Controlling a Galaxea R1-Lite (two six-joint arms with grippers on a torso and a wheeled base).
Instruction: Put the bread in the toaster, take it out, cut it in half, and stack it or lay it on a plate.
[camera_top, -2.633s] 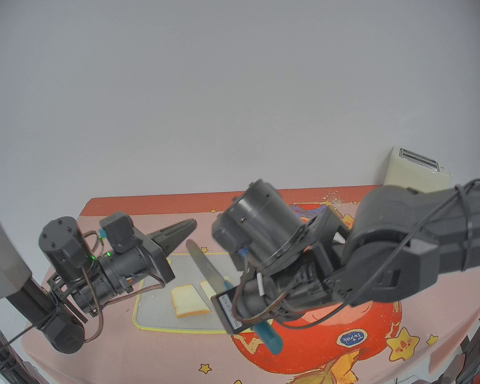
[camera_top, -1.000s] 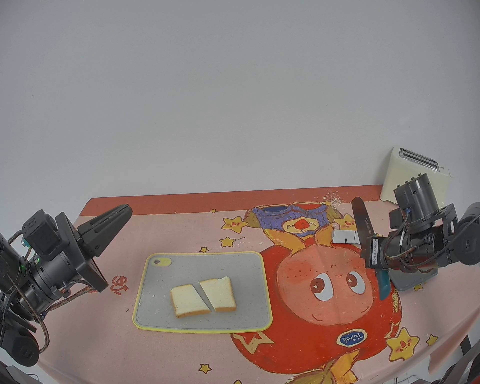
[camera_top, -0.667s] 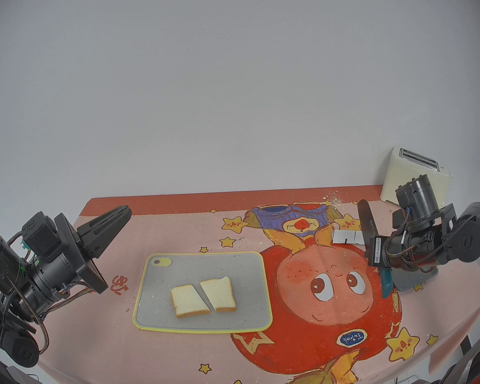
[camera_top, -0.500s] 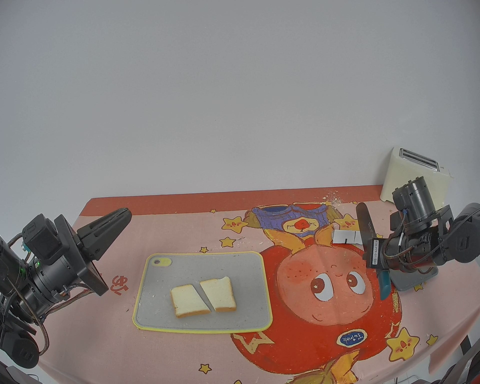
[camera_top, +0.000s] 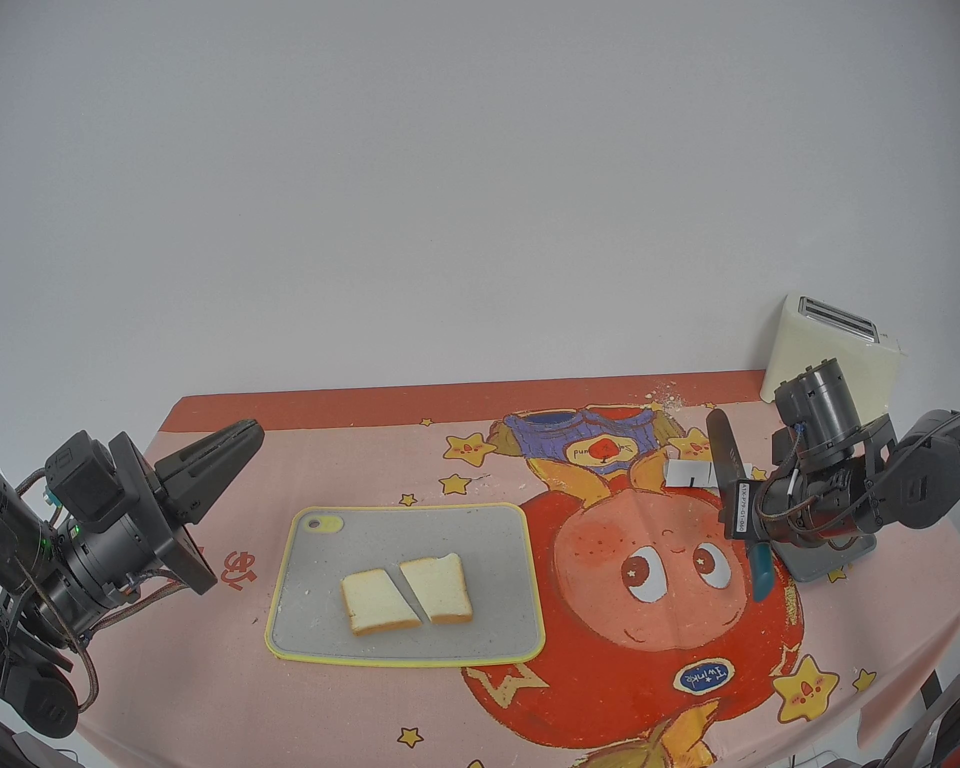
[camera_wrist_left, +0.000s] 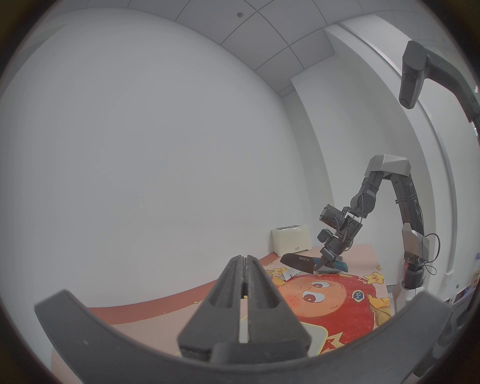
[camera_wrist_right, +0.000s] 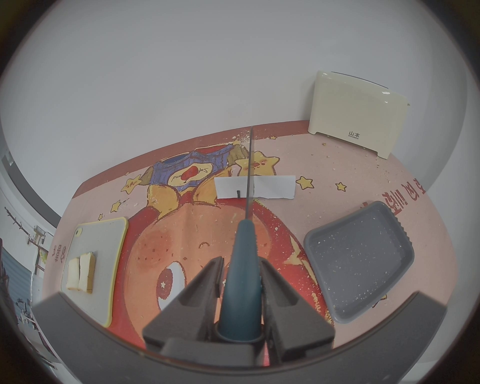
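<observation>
Cutting board (camera_top: 400, 530): carries the bread (camera_top: 438, 588), already in two halves lying flat and almost touching.
Plate (camera_wrist_right: 360, 260): grey tray near the toaster (camera_top: 835, 345), well apart from the board. My right wrist view gives its whole rim, while in the head view the arm covers most of it.
Handling: I judge the halves light, soft and crumbly, so I'd pinch gently across the crust.
Right gripper (camera_wrist_right: 240, 267): clamped on the knife (camera_top: 722, 450) by its teal handle.
Left gripper (camera_wrist_left: 244, 260): fingers pressed together, holding nothing.

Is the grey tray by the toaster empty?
Empty apart from crumbs: the grey plastic tray shows bare floor; both bread halves lie on the yellow-rimmed cutting board.
</observation>
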